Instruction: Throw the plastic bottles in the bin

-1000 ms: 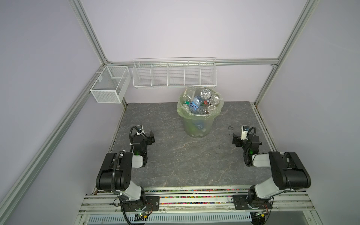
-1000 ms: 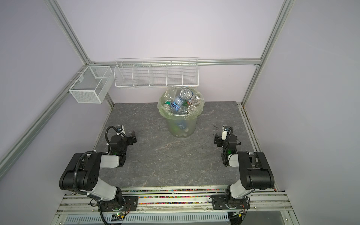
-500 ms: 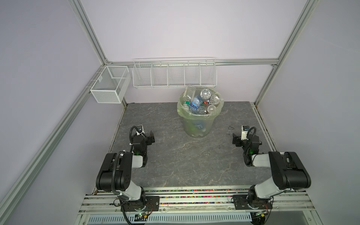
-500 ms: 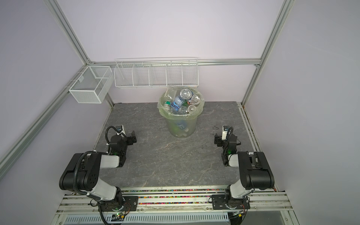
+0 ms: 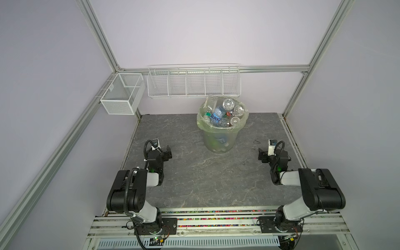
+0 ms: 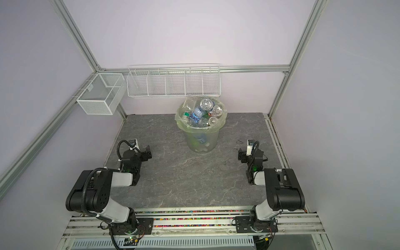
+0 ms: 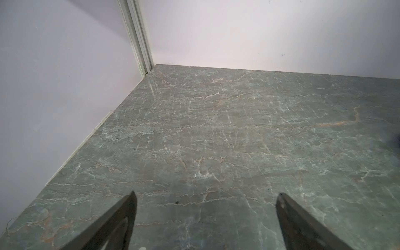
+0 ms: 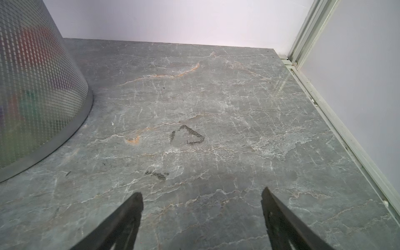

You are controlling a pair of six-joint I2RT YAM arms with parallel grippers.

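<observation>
Wrist views show left pincer and right pincer both spread wide; plastic bottles fill the bin.

- One of the plastic bottles, near the top of the heap in the bin, carries a blue label with dark blue lettering. It shows in both top views, turned about, and the letters are too small to read for certain.
- The other bottles' labels are too small to read.
- In the right wrist view the desk bears a dark hand-drawn mark like an open triangle; it spells no clear letter or number.
- Near it lies a smaller dark smudge, perhaps writing, not legible.
</observation>
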